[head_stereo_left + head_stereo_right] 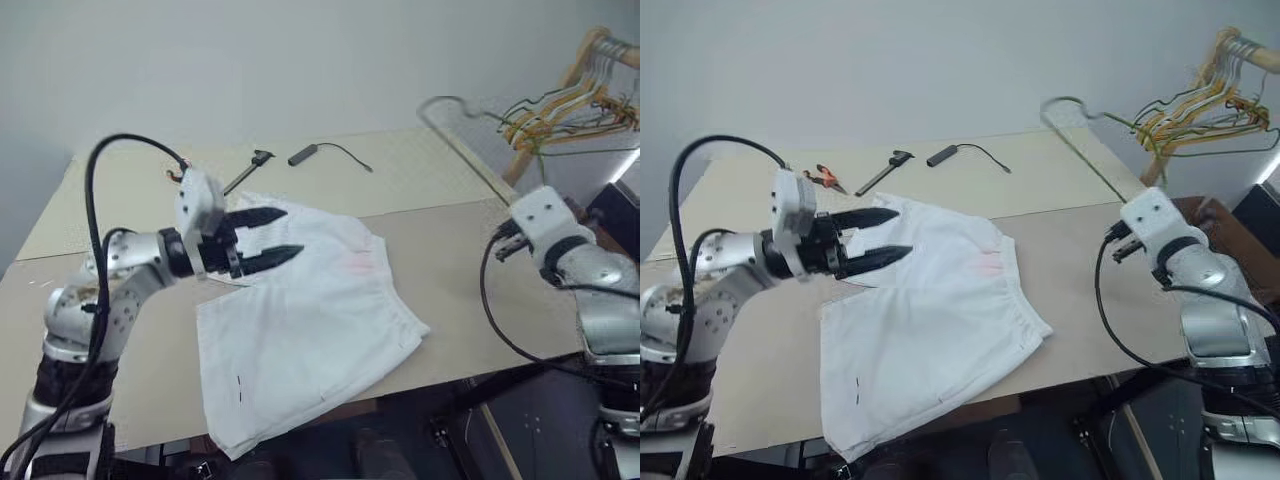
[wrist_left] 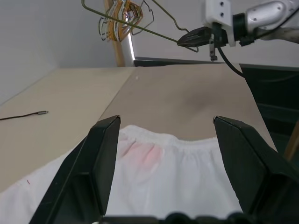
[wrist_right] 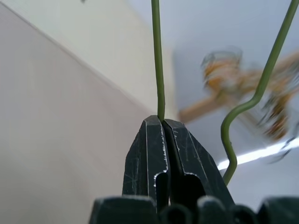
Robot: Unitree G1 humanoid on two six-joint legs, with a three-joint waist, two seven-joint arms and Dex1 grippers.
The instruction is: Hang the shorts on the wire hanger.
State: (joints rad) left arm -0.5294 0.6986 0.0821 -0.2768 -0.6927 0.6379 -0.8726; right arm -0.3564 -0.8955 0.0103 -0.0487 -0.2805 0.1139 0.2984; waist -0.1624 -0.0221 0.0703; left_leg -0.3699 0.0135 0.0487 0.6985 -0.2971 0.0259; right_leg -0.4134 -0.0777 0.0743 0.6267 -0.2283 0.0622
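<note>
Two end effectors: the right end effector (image 3: 162, 122) clamps the wire hanger (image 2: 140, 29) aloft; the left end effector (image 1: 878, 237), fingers apart, hovers nearer the shorts (image 1: 930, 320) on the surface (image 1: 1080, 250).

shorts (image 1: 300, 310): white, pink smudge | wire hanger (image 3: 159, 70): green | table (image 1: 110, 190): beige | claws: black

Wire hanger (image 1: 455, 125) motion-blurred and faint in head views; hanger bunch (image 1: 575, 100) cut by the frame edge.
</note>
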